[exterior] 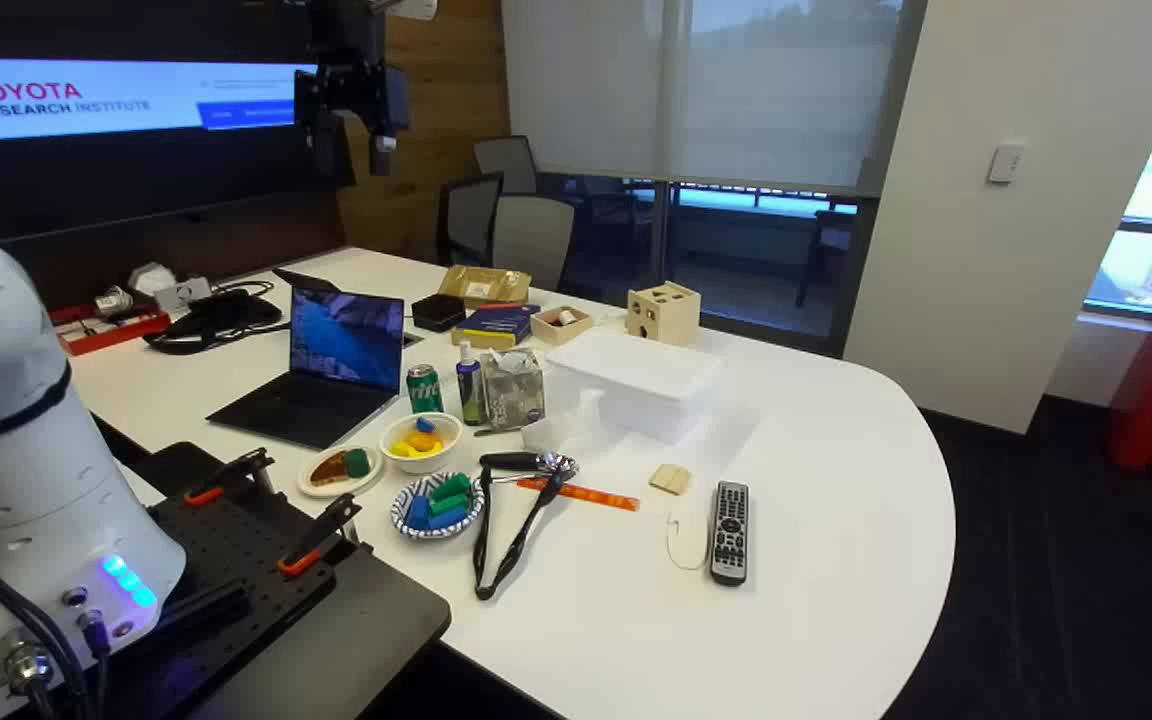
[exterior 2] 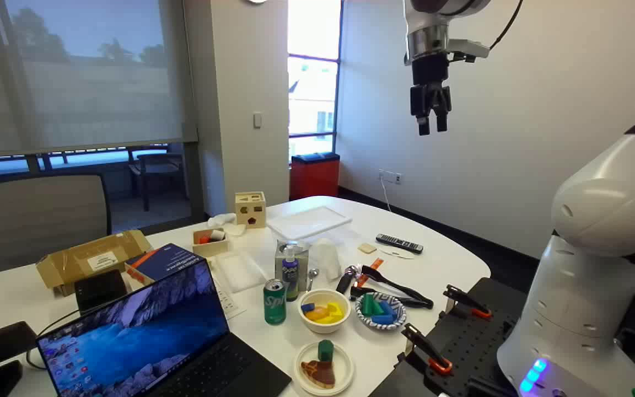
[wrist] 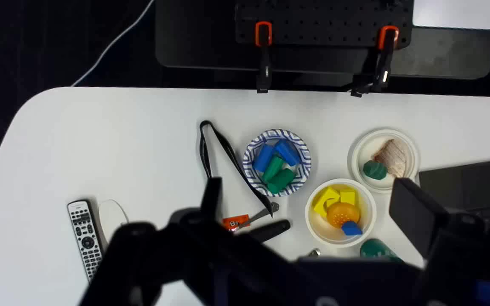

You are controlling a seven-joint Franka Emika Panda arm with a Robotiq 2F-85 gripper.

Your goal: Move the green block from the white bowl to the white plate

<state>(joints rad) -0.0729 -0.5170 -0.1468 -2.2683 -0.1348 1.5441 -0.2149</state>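
In an exterior view, a grey chair back point(exterior 2: 36, 215) stands at the left edge, with an opened brown cardboard box point(exterior 2: 75, 260) on the white table point(exterior 2: 452, 270) in front of it. The laptop point(exterior 2: 135, 331) fills the lower left, its screen lit, and behind it lies a dark blue book point(exterior 2: 166, 257). Left of centre is a small wooden box point(exterior 2: 211, 249); farther up and to the right sits a wooden shape cube point(exterior 2: 250, 212). Near the middle, a green soda can point(exterior 2: 274, 303) stands upright just beside a purple spray bottle point(exterior 2: 291, 275). At bottom centre the white plate point(exterior 2: 344, 368) bears the green block point(exterior 2: 325, 350), just beside a brown, steak-shaped piece point(exterior 2: 318, 375). Above the plate in the frame, the white bowl point(exterior 2: 326, 329) holds yellow pieces point(exterior 2: 333, 312), an orange piece and a blue piece point(exterior 2: 307, 307). To its right, a patterned bowl point(exterior 2: 381, 326) holds green and blue blocks; behind that lie a black-handled tool point(exterior 2: 397, 285) and, farther up, a remote control point(exterior 2: 400, 243). At upper right the gripper point(exterior 2: 433, 127) hangs well above the table, pointing down; the wrist view shows its fingers point(wrist: 415, 212) spread wide. The white robot arm point(exterior 2: 609, 198) takes up the right edge.
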